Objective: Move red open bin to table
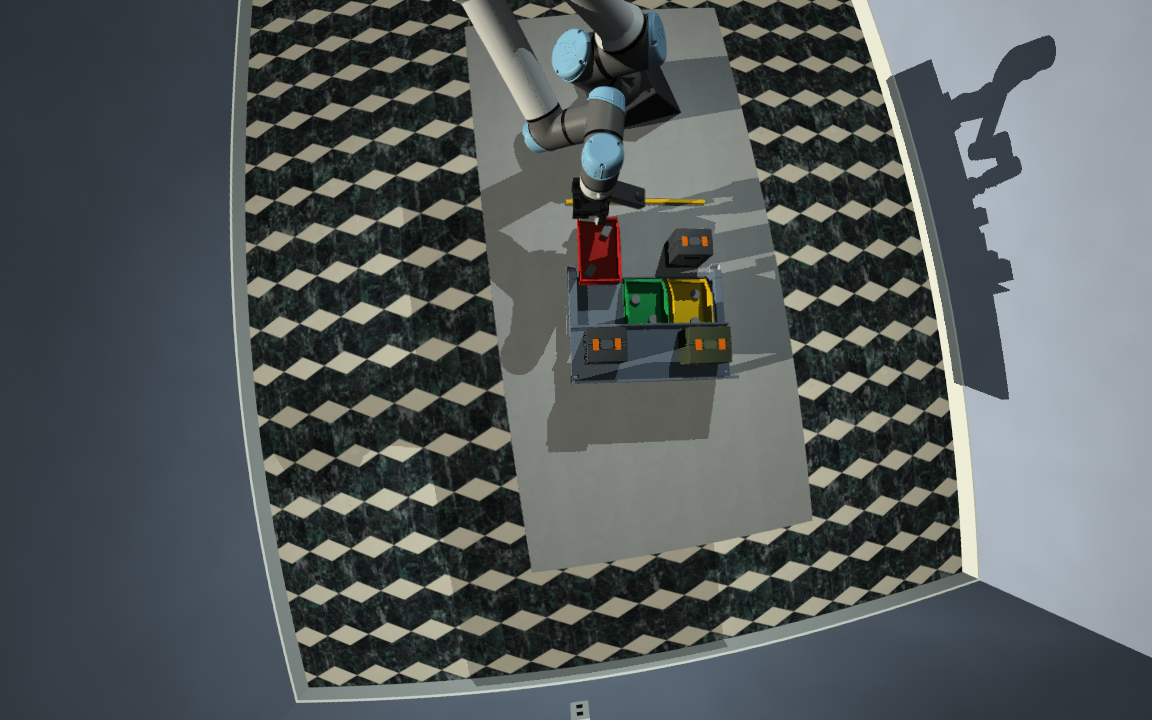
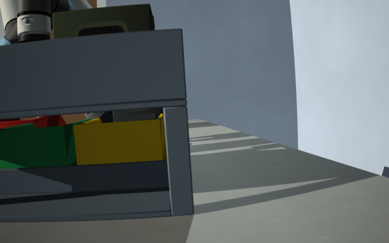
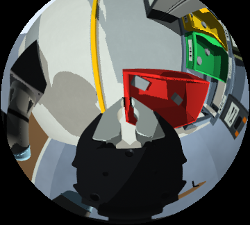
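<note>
The red open bin (image 1: 596,250) (image 2: 8,123) (image 3: 194,94) is upright, mostly out in front of the shelf (image 1: 650,351) (image 2: 81,72), its far end at the shelf's front edge. Whether that end rests there I cannot tell. A light grey part (image 1: 605,231) (image 3: 141,82) lies near its front wall, and a darker part (image 1: 590,269) (image 3: 176,98) lies farther in. My gripper (image 1: 599,218) (image 3: 127,98) is shut on the bin's front wall. The table (image 1: 652,501) (image 2: 280,208) (image 3: 146,44) is below.
A green bin (image 1: 645,308) (image 3: 212,66) and a yellow bin (image 1: 683,300) (image 3: 212,26) stand in the shelf. A grey case (image 1: 686,248) (image 3: 173,1) stands before it; two more cases are on top. A yellow strip (image 1: 674,201) (image 3: 93,44) crosses the table behind the gripper.
</note>
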`<state>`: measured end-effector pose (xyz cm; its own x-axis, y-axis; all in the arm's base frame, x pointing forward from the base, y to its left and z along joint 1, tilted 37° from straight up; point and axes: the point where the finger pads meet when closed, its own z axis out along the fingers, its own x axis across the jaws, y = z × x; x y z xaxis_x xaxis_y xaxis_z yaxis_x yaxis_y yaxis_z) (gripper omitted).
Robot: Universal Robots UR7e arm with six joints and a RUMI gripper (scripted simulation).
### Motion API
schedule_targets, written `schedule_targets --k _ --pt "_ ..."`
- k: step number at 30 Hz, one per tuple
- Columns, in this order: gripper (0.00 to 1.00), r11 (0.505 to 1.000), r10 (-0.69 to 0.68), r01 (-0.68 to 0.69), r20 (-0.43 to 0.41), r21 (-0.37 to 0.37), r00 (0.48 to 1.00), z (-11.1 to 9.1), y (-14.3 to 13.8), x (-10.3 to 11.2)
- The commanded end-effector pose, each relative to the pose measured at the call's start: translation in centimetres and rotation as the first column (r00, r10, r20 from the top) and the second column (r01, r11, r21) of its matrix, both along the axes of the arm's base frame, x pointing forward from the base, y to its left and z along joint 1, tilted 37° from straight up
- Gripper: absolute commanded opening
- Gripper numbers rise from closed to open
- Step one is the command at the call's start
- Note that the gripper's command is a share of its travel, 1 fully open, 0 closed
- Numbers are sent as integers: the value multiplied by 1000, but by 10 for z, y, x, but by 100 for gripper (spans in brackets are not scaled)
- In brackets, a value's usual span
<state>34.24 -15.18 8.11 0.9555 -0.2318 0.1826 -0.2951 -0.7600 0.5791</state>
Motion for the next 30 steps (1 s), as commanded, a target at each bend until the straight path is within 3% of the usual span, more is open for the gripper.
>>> schedule_targets --k 1,30 --pt "0 1000 0 0 1 0 1000 0 0 -1" --pt "0 1000 0 0 1 0 1000 -3 4 -16"
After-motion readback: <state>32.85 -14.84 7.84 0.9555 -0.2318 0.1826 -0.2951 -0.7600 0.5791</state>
